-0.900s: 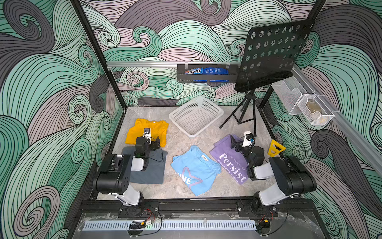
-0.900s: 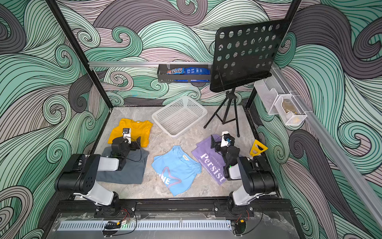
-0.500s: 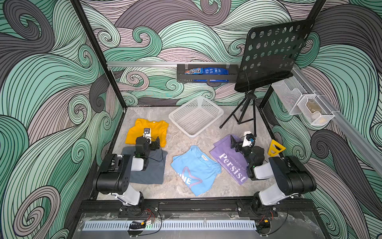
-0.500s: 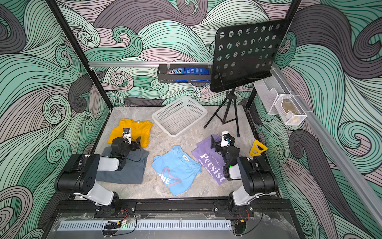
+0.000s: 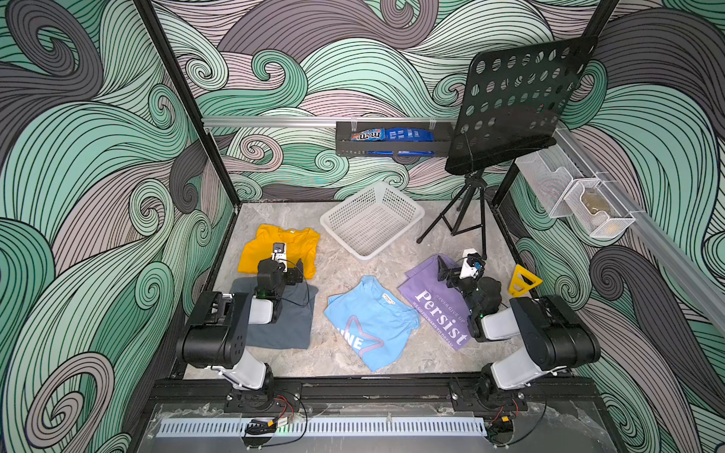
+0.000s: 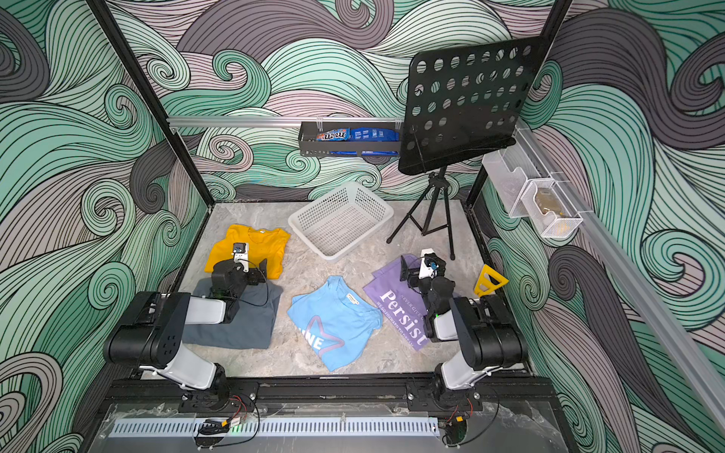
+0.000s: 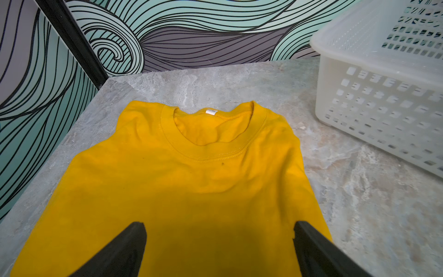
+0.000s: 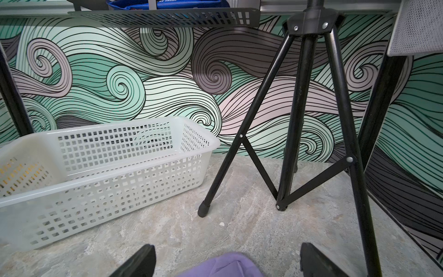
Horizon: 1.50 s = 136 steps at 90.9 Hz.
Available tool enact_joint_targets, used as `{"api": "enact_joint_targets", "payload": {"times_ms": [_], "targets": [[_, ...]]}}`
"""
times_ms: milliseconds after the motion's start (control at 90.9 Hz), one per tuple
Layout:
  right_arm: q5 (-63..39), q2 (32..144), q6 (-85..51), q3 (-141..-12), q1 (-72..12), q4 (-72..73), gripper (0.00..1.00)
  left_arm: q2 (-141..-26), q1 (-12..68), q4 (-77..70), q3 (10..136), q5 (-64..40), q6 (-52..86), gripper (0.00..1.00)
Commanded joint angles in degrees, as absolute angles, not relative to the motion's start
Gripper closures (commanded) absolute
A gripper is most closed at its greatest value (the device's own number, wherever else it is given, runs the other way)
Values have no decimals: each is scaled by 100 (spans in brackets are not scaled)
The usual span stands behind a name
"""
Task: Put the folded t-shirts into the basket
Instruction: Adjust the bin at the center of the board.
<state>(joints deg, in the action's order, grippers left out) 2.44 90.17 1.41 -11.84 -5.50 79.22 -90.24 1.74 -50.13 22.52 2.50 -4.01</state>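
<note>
Four folded t-shirts lie flat on the marble floor in both top views: mustard yellow (image 5: 278,243), slate grey (image 5: 284,325), light blue with a star outline (image 5: 368,321) and lavender with "Persist" lettering (image 5: 427,298). The white lattice basket (image 5: 341,242) stands at the back, with nothing in it. My left gripper (image 7: 219,227) hangs open over the yellow tee's (image 7: 191,179) near part, holding nothing. My right gripper (image 8: 226,249) is open above the lavender tee's (image 8: 225,266) far edge, facing the basket (image 8: 107,191).
A black music stand on a tripod (image 5: 467,219) stands right of the basket; one tripod foot (image 8: 203,211) is close ahead of my right gripper. A black rack with snack bags (image 5: 392,139) hangs on the back wall. White mesh bins (image 5: 580,200) hang on the right wall. A yellow triangle (image 5: 523,278) sits by the right arm.
</note>
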Motion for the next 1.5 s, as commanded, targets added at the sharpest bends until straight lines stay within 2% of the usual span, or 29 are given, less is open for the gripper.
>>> {"api": "enact_joint_targets", "payload": {"times_ms": [0,220,396,473,605,737,902,1266,1376,1486], "targets": [[915,9108,313,-1023,-804,8457,1,-9063,179,-5026,2391,187,-431,1],[566,8739,433,-952,-795,8321,1,-9023,179,-5064,2350,196,-426,1],[506,7593,499,-1751,-795,5960,1,-8354,172,-4644,2343,428,-309,1],[415,7323,785,-2405,-792,4699,1,-7835,160,-3713,2707,414,-430,1],[150,7257,1079,-3503,-782,3006,1,-7404,175,-915,3902,-110,-768,1],[-1353,7468,2112,-4532,-835,1107,1,-7437,191,692,4786,-1177,-661,1],[-1702,7824,1977,-4943,-1032,438,1,-8092,694,1200,5570,-1673,215,4],[-1828,7995,2140,-4609,-1169,567,1,-10561,1572,2811,8304,-1346,2137,10],[-1832,8035,2156,-4584,-1169,567,1,-11063,1713,2861,8671,-1447,2416,15],[-1842,8042,2161,-4588,-1168,545,1,-11467,1823,2839,9000,-1691,2508,26]]}}
